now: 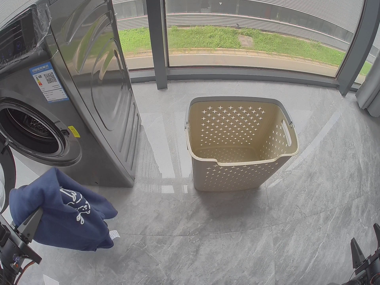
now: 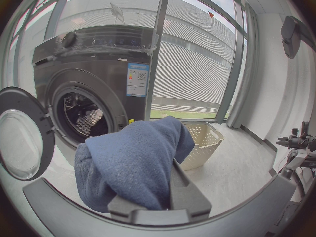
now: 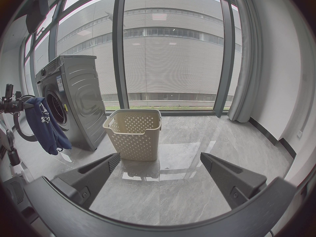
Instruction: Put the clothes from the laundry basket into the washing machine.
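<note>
A navy blue garment with a white print hangs from my left gripper, which is shut on it low at the left, in front of the washing machine. The blue garment drapes over the left gripper's fingers and hides most of them. The machine's round door stands swung open and the drum opening is dark. The beige laundry basket stands upright on the floor with nothing visible inside. My right gripper is open, low and well short of the basket.
Grey marble floor spreads around the basket. Tall windows with a dark pillar run behind it. A grey curtain hangs at the far right. The machine's side panel stands close to the basket's left.
</note>
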Controlling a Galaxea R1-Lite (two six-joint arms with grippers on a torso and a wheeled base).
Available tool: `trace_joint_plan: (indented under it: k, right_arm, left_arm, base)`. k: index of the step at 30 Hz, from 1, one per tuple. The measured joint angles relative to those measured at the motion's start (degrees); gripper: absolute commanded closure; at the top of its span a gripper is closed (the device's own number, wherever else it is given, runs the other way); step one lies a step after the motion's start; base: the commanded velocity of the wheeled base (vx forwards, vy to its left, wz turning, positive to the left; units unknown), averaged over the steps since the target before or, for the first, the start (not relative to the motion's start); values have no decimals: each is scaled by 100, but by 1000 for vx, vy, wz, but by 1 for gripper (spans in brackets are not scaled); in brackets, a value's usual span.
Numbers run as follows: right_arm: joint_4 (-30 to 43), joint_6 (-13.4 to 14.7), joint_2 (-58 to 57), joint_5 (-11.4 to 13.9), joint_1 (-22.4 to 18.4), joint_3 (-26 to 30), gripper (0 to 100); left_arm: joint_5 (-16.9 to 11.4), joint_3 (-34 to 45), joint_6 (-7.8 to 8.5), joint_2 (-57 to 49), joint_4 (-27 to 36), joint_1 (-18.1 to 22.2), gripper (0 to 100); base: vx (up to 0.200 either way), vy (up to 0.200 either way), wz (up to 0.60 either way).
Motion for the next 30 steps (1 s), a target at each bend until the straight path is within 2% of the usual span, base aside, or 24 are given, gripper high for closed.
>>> trace_joint_plan:
  k: [5, 9, 11, 15, 18, 25, 28, 30]
  right_arm:
    - [0, 12, 1, 0, 0, 0, 0]
    - [0, 22, 0, 0, 0, 0, 0]
    - [0, 23, 0, -2, 0, 0, 0]
    - [0, 20, 0, 0, 2, 0, 0]
    - [0, 15, 0, -7, 6, 0, 0]
    - [0, 12, 1, -5, 6, 0, 0]
    - [0, 15, 0, -7, 11, 0, 0]
    - [0, 15, 1, -7, 11, 0, 0]
  left_arm:
    - [-88, 173, 44, -686, 457, 577, 100]
    - [-102, 211, 77, -1302, 1234, 981, 100]
    - [-107, 226, 96, -1635, 1666, 1142, 100]
    - [-38, 228, 262, -2321, 2614, 1442, 100]
    - [140, 228, 363, -2622, 2816, 1576, 100]
    - [378, 226, 240, -2925, 2800, 1694, 100]
    - [672, 226, 178, -2975, 2803, 1699, 100]
    - [769, 226, 167, -2992, 2807, 1703, 100]
  base:
    - [0, 0, 0]
    - [0, 0, 0]
    - [0, 200, 0]
    - [0, 200, 0]
    - [0, 200, 0]
    - [0, 200, 0]
    - [0, 0, 0]
    - [0, 0, 0]
